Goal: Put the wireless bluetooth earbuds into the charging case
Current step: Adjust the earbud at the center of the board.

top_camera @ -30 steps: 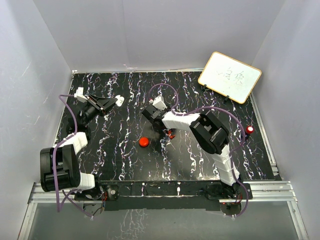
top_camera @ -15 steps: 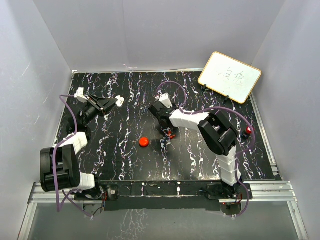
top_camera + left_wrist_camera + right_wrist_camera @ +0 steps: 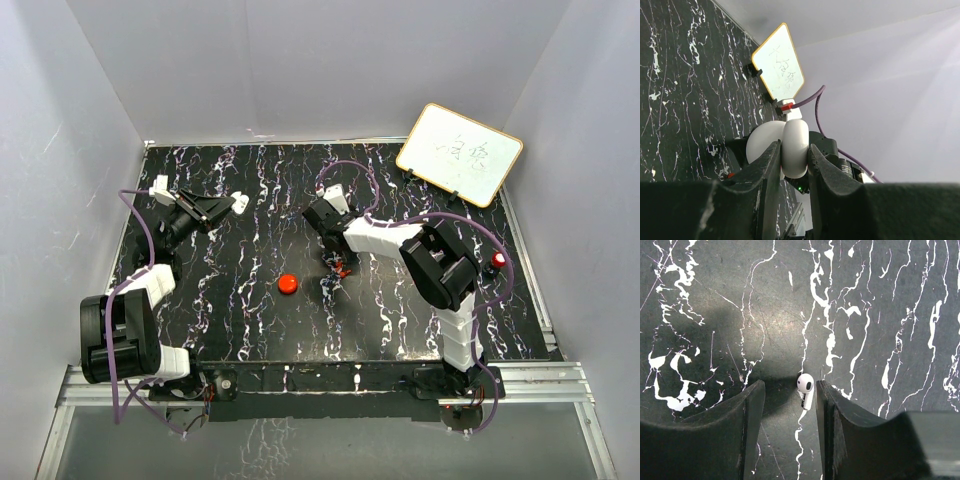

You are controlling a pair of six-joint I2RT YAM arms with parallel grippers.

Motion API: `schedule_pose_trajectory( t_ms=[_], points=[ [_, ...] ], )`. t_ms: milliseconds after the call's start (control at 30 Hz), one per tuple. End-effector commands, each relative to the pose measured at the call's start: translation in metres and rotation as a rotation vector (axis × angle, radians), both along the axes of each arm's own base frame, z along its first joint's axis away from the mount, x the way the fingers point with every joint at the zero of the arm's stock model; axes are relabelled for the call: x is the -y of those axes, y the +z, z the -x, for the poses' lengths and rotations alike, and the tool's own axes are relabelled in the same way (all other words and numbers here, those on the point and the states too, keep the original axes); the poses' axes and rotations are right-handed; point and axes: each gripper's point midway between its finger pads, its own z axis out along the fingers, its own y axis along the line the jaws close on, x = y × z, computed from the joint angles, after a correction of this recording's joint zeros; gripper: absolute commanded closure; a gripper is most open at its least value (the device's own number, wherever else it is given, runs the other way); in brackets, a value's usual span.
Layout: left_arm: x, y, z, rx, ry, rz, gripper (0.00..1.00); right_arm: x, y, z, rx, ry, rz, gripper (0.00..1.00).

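Note:
A small white earbud (image 3: 805, 385) with a short stem lies on the black marbled table, between the spread jaws of my right gripper (image 3: 789, 388) and close to the right finger. In the top view my right gripper (image 3: 337, 262) points down at mid-table and hides the earbud. My left gripper (image 3: 794, 148) is shut on a white rounded charging case (image 3: 796, 134) and holds it off the table at the left (image 3: 239, 199). A round red puck (image 3: 288, 284) lies on the table left of the right gripper. No second earbud shows.
A whiteboard (image 3: 460, 153) leans at the table's back right and also shows in the left wrist view (image 3: 779, 67). A small red light (image 3: 498, 260) glows by the right arm. Grey walls close in the table on three sides.
My right wrist has swung a little to the right and back while its fingers stay low over the same spot. The left arm and the red puck have not moved.

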Motion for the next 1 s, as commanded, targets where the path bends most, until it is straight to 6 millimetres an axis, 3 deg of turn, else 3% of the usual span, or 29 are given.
schedule_pose_trajectory(
  t_ms=[0,633,967],
  points=[
    [0.000,0.002,0.005,0.021,-0.014,-0.007,1.00,-0.009,0.017,-0.005,0.042,-0.001,-0.080,0.57],
    [0.001,0.000,0.006,0.018,-0.017,-0.005,1.00,0.000,0.009,-0.004,0.036,-0.027,-0.019,0.74],
    [0.001,0.001,0.006,0.025,-0.016,-0.005,1.00,0.007,0.011,-0.006,0.060,-0.043,0.035,0.90]
  ],
)
